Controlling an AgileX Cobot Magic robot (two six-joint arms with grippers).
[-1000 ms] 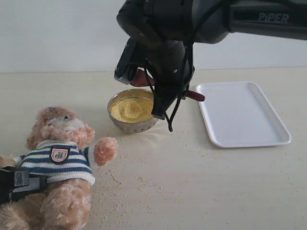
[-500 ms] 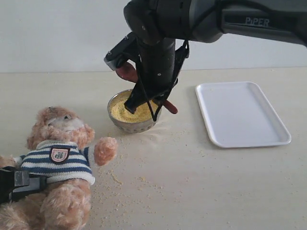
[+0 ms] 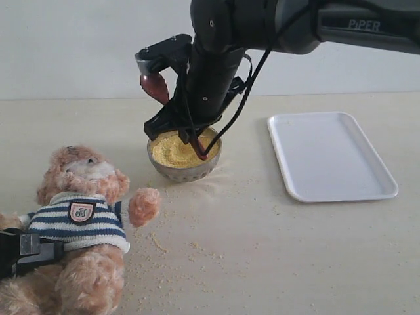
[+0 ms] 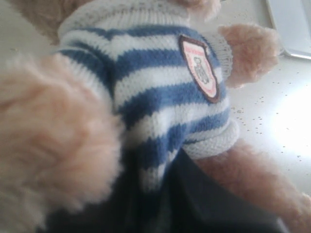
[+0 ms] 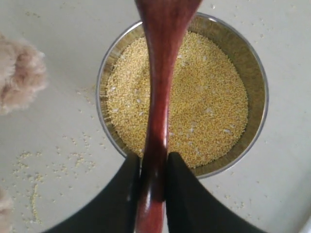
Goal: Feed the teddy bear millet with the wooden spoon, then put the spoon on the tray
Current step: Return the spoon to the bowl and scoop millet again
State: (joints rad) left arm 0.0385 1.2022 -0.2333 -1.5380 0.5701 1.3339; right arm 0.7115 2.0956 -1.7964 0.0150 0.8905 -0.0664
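The teddy bear (image 3: 82, 216) lies on its back at the front left, and its striped shirt (image 4: 160, 82) fills the left wrist view. My left gripper (image 3: 29, 252) (image 4: 163, 170) is shut on the shirt's lower edge. The millet (image 3: 174, 149) (image 5: 209, 102) is heaped in a metal bowl (image 3: 184, 172) (image 5: 252, 63). Over the bowl my right gripper (image 3: 193, 138) (image 5: 151, 158) is shut on the handle of the wooden spoon (image 3: 155, 87) (image 5: 163, 73). The spoon is tilted, its oval end raised to the bowl's left. The white tray (image 3: 331, 154) lies on the right.
Spilled millet grains (image 3: 164, 256) are scattered on the table between the bear and the bowl and around the bowl's foot. The bear's paw (image 3: 143, 205) (image 5: 19, 77) reaches toward the bowl. A corner of the tray (image 4: 291, 24) shows in the left wrist view.
My right arm has swung left over the bowl. The spoon has turned: its oval end rose to the left, and its handle end came from beside the tray to over the millet.
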